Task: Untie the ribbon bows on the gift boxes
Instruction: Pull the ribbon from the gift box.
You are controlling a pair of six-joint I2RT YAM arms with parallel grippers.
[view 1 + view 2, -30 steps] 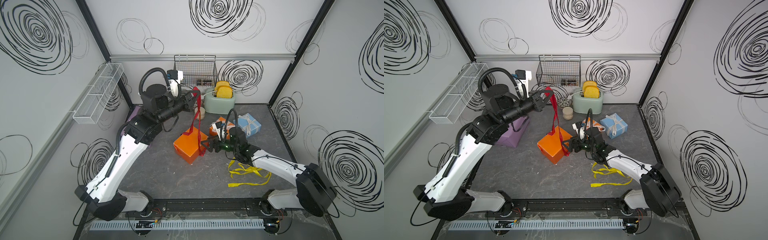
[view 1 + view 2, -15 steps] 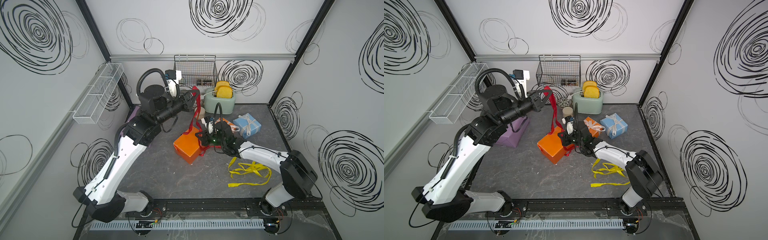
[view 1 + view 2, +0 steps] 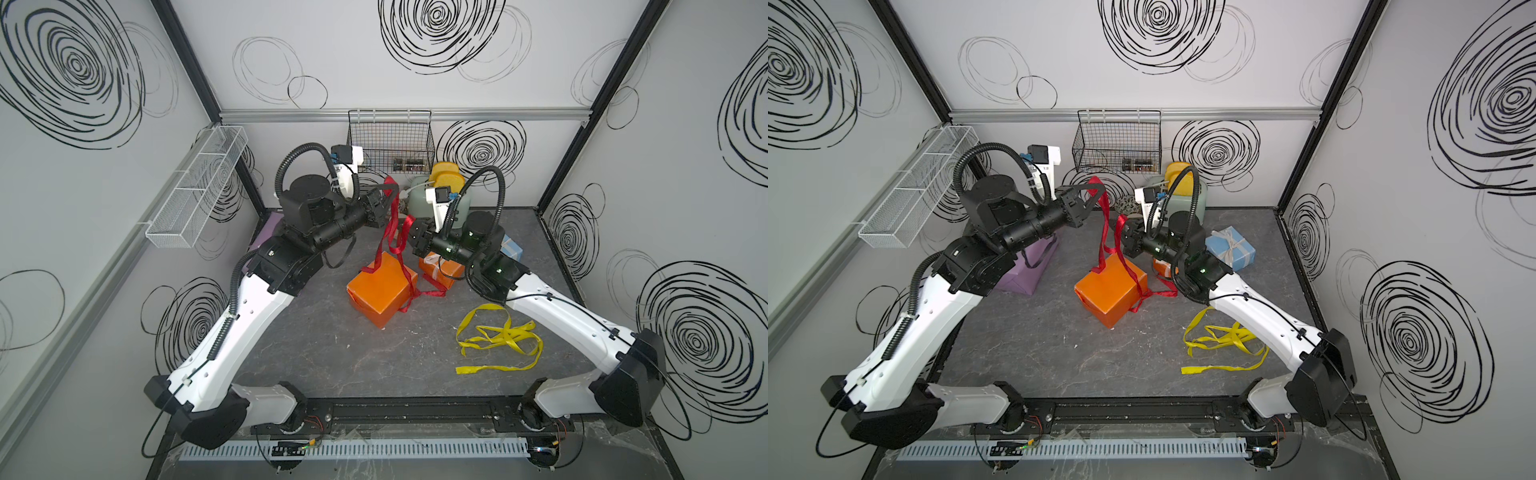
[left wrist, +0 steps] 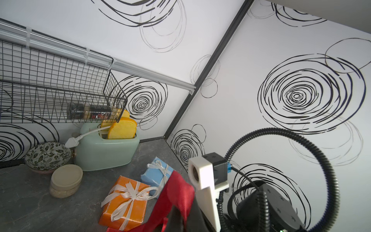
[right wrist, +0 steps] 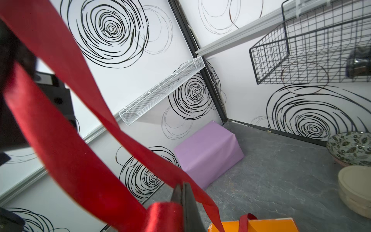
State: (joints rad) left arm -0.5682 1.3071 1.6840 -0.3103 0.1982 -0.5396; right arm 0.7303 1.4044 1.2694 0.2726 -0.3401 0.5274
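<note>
**Two grippers pinch one red ribbon above the orange box**

Nearest, at the lower right in both top views, the yellow ribbon [image 3: 498, 336] lies loose and untied on the desk [image 3: 332, 353]. At the centre stands the medium orange box [image 3: 380, 291]. The red ribbon [image 5: 64, 140] rises from its top, and its tails trail onto the desk on the box's right. The right gripper [image 3: 412, 235], fingers pressed together, pinches a strand just above the box. The left gripper [image 3: 390, 194], higher and further back, pinches the ribbon's top fold. Behind them sit the small orange box [image 4: 124, 209], its white bow [image 4: 130, 193] tied, and the light-blue box [image 4: 154, 174] with a tied pale bow [image 4: 162, 168]. The lilac box [image 3: 1025, 274] rests at centre left. The toaster [image 4: 106, 148] stands against the back wall.
</note>
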